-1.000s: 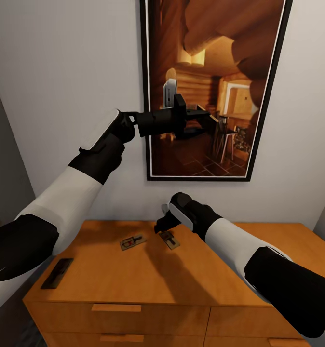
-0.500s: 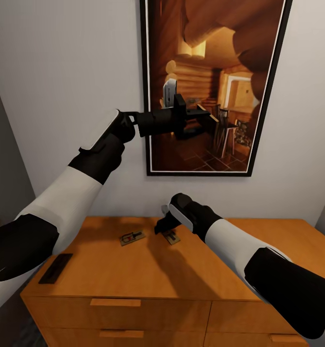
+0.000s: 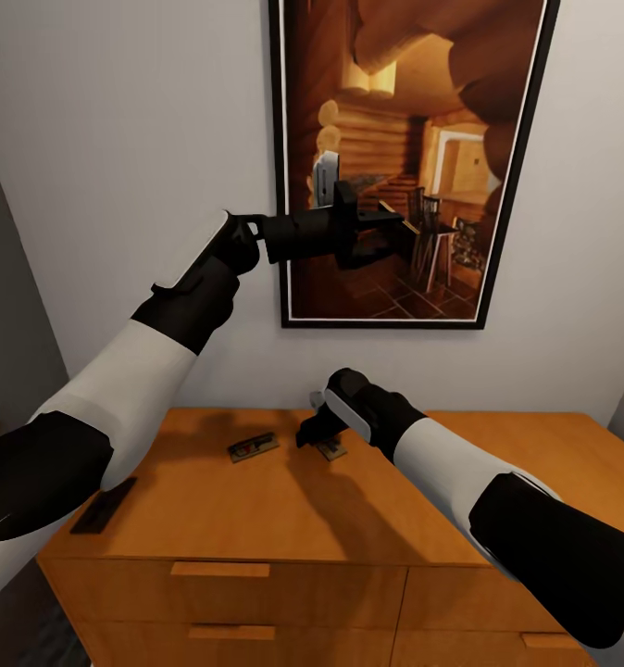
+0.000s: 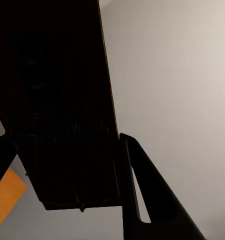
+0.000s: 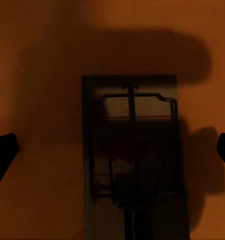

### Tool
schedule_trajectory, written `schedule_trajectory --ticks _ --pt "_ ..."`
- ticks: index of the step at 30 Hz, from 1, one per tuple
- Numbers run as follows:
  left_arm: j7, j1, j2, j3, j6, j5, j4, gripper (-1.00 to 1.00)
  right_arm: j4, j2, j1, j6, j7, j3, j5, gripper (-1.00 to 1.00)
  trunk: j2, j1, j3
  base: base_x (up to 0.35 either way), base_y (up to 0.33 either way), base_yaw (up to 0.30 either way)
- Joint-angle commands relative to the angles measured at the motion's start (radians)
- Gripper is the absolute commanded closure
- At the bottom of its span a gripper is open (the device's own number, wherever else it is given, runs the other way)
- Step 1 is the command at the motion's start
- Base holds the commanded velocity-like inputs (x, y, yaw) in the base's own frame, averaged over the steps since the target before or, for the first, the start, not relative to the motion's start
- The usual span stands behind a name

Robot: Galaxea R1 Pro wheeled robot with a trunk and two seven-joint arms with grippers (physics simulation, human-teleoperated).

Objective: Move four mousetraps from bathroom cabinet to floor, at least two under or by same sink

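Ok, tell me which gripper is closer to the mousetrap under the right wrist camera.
Right. The right gripper hangs just above that mousetrap, jaws open; the left gripper is raised high before the framed picture.

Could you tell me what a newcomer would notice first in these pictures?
Probably the large framed cabin picture on the wall, with the left gripper raised before it, clamping a mousetrap. Below, the right gripper hovers open above another mousetrap on the orange cabinet.
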Motion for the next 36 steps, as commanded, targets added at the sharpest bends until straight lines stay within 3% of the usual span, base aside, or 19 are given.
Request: schedule_trajectory --ticks 1,12,13,36 --pt "0.007 -0.001 0.0 0.0 0.001 0.008 0.0 1.0 0.001 0.0 0.009 0.003 -0.001 0.005 0.008 -1.0 -0.008 0.004 -0.005 0.0 0.0 0.0" --pt "0.007 -0.001 0.0 0.0 0.001 0.008 0.001 1.0 0.001 0.0 0.009 0.003 -0.001 0.004 0.008 -1.0 -0.071 0.039 -0.033 0.0 0.0 0.0" --pt "0.007 -0.001 0.0 0.001 0.001 0.009 0.002 1.0 0.001 0.0 0.009 0.003 -0.001 0.004 0.008 1.0 -0.071 0.039 -0.033 0.0 0.0 0.0" --pt "0.007 -0.001 0.0 0.001 0.001 0.01 0.006 1.0 -0.008 0.0 0.006 0.009 0.002 -0.002 0.006 1.0 -0.071 0.039 -0.033 0.0 0.0 0.0"
